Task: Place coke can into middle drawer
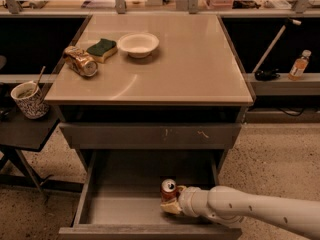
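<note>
Coke can (pixel 168 187) is upright in the open middle drawer (pixel 120 210), near 5 o'clock on its floor, with our gripper (pixel 170 204) releasing its lower half. We think we are setting it down; next we must finish letting go gently and back out.

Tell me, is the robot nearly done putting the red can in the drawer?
Nearly. The middle drawer is pulled open and the coke can is upright inside it. The pincer is releasing the can low down, near the drawer's front. Left: finish letting go and pull the arm out.
</note>
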`<state>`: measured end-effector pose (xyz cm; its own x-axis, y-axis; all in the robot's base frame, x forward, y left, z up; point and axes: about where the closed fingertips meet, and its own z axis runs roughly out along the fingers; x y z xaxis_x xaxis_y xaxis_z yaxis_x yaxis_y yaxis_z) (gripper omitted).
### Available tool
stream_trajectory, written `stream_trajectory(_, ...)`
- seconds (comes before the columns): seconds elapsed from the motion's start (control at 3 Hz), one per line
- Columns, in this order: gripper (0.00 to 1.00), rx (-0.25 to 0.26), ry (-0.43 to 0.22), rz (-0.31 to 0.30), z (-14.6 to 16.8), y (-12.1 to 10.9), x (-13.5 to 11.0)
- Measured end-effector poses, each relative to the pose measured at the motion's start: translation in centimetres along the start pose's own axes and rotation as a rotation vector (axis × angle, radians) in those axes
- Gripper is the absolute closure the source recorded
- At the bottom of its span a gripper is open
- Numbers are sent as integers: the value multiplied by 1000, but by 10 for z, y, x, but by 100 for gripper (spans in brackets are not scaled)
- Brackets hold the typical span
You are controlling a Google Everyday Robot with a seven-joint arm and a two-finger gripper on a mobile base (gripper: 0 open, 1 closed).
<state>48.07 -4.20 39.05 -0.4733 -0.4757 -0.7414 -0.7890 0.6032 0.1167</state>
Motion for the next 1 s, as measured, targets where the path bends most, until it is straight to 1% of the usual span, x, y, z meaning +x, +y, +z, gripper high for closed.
stream_trajectory(0.67, 11, 0, 0, 0, 0, 0, 0)
stream_trajectory(1.0, 0, 0, 0, 0, 0, 0, 0)
